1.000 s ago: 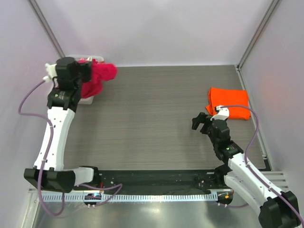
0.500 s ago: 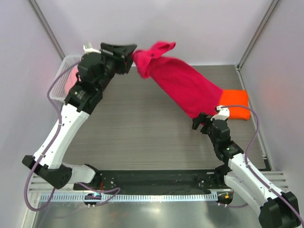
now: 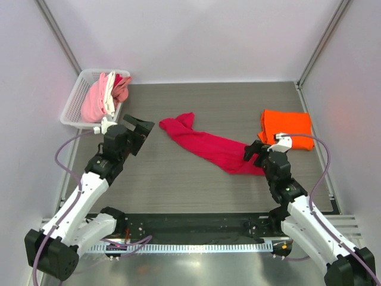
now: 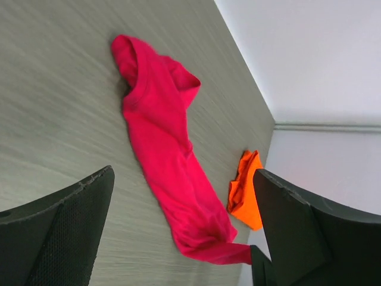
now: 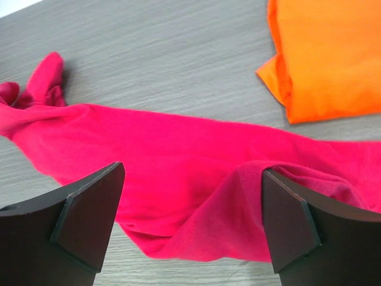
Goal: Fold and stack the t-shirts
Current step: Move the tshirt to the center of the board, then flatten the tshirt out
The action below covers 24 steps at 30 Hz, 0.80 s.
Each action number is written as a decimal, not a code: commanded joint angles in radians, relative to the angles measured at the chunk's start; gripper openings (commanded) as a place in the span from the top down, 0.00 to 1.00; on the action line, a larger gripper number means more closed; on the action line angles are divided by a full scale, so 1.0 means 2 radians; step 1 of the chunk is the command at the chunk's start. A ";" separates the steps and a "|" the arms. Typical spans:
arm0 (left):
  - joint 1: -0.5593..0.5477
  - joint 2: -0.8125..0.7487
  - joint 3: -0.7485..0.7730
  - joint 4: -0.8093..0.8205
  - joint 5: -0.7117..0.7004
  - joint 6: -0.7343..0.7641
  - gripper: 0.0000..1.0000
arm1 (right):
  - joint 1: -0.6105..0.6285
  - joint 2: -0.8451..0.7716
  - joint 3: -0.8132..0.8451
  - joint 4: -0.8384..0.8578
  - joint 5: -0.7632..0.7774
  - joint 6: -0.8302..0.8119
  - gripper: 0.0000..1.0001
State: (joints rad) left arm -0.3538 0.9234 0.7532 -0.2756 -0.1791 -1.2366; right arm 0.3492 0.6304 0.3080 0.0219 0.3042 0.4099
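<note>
The crimson t-shirt [image 3: 208, 149] lies stretched in a crumpled strip across the middle of the table, running from the far left to the near right. It also shows as a long strip in the left wrist view [image 4: 166, 161]. The orange t-shirt [image 3: 287, 128] lies folded at the right side. My left gripper [image 3: 139, 128] hangs open above the table, left of the crimson shirt's far end, holding nothing. My right gripper [image 3: 256, 154] is open and low over the shirt's near end. A raised fold of crimson cloth [image 5: 238, 202] sits between its jaws, against the right finger [image 5: 292, 220].
A white basket [image 3: 71, 101] at the far left corner holds a pink shirt [image 3: 94, 104] and a white one [image 3: 109, 95]. Walls enclose the table on the left, back and right. The arms' black base rail [image 3: 190, 225] runs along the near edge.
The left arm swung the crimson shirt out of the basket and across the table, opened, and came down toward the near side. The shirt now lies flat. The right gripper is now over its near end.
</note>
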 commanded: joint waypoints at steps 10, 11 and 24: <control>-0.090 0.271 0.195 -0.003 -0.014 0.199 0.09 | -0.001 0.007 0.059 -0.128 0.046 0.083 0.45; -0.089 0.285 0.203 -0.004 -0.035 0.200 0.09 | -0.001 0.005 0.066 -0.143 0.039 0.099 0.51; -0.089 0.522 0.377 -0.093 -0.057 0.236 0.39 | -0.001 0.018 0.105 -0.250 0.058 0.155 0.37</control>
State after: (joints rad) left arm -0.5346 1.9606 1.4788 -0.4019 -0.2554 -0.7944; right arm 0.3492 0.6434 0.4606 -0.4412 0.3721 0.6754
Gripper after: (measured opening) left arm 0.620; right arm 0.537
